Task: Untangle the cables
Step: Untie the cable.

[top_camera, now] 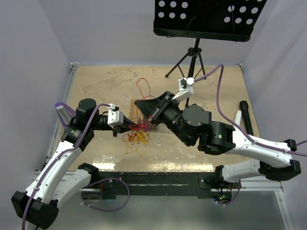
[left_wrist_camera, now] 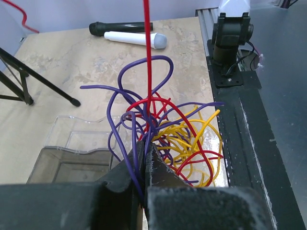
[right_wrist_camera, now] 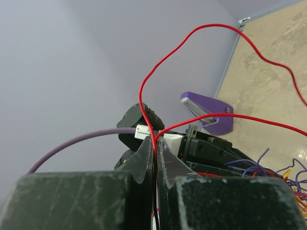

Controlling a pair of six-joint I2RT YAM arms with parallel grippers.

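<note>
A black perforated music stand (top_camera: 206, 17) on its tripod (top_camera: 191, 60) stands at the far edge of the beige tabletop (top_camera: 105, 81); a black microphone (left_wrist_camera: 115, 28) and a white microphone (left_wrist_camera: 136, 39) lie side by side — flat on the surface; a clear plastic tray (left_wrist_camera: 76, 139) sits mid-table.

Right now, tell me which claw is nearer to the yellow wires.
Left. The left claw is shut on the tangle, the yellow wires looping just past it. The right claw, shut on a red wire, sits farther off, beyond the tangle.
</note>
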